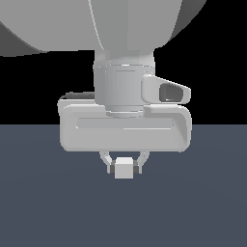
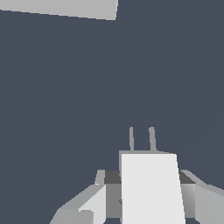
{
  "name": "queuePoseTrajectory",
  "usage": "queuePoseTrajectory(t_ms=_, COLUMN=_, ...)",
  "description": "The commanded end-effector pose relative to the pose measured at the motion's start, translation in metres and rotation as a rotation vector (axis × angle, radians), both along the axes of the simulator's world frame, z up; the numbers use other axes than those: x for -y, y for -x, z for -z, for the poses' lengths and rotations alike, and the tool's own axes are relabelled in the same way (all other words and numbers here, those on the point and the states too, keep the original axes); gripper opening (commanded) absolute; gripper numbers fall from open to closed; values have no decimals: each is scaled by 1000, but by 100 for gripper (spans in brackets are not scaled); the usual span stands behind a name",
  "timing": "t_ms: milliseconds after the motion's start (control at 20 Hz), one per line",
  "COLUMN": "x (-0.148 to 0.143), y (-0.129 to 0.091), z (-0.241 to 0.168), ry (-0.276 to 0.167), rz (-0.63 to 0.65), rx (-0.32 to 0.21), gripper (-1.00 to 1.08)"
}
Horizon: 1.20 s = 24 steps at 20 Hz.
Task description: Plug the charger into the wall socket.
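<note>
Charger (image 1: 124,168) between jaws, floor (image 1: 48,202) around.

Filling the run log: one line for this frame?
phase: carry | gripper: shut on charger | prongs: two, projecting forward | wall socket: edge only in wrist view, apart from charger | plugged: no

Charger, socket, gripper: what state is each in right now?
Charger: held between the fingers, off the floor, its two prongs pointing forward, not plugged in.
Socket: only an edge shows in the wrist view, far from the prongs, nothing in it.
Gripper: shut on the charger.
</note>
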<state>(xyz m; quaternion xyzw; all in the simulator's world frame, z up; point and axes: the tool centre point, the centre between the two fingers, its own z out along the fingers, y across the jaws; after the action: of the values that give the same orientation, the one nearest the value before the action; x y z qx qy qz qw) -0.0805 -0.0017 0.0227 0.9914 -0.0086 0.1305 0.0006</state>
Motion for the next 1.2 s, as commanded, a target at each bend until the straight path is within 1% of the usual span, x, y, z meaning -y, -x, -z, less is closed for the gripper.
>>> queuePoseTrajectory(t_ms=0, x=-7, y=-3, z=-7, ry=-1, rz=10, rx=1, gripper=-100)
queuePoseTrajectory(t_ms=650, x=-57, y=-23, z=-57, ry=-2, rz=91, rx=2, gripper=-100)
queuePoseTrajectory(t_ms=900, x=-69, y=-30, z=-70, ry=0, rz=112, rx=1, gripper=-100)
queuePoseTrajectory(t_ms=1150, x=-75, y=-34, z=-77, ry=1, rz=122, rx=1, gripper=-100)
